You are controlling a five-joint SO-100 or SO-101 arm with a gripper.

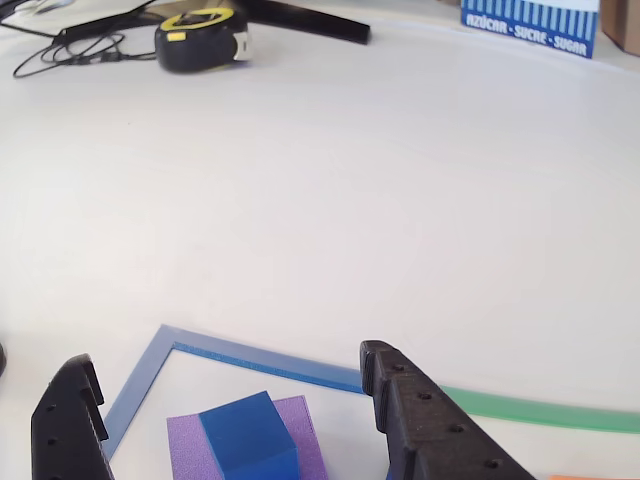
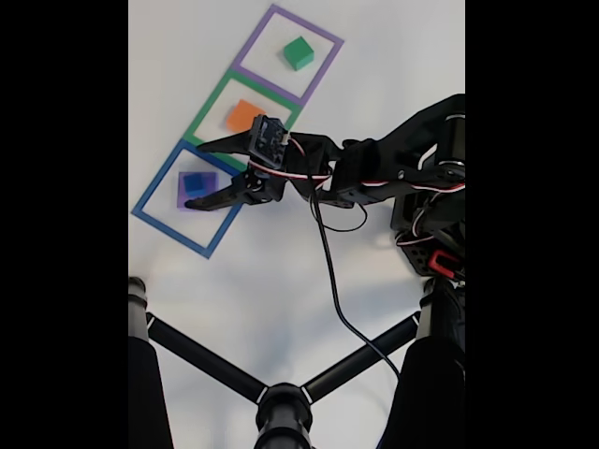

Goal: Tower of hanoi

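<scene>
- Right now your gripper (image 2: 195,175) hangs wide open, holding nothing, its fingers either side of the blue cube (image 1: 250,438).
- That cube sits on the purple square (image 1: 305,435), apparently inside the blue-taped frame (image 2: 154,222).

A hobby desk at home or office: tape measure (image 1: 200,40), sugar box (image 1: 528,24), loose cables (image 1: 65,50) on a white table (image 1: 350,200).

All-black printed arm (image 2: 393,168) with red and white wires along the links, a black cable trailing off behind the fingers (image 1: 420,415), which have little round holes.
</scene>
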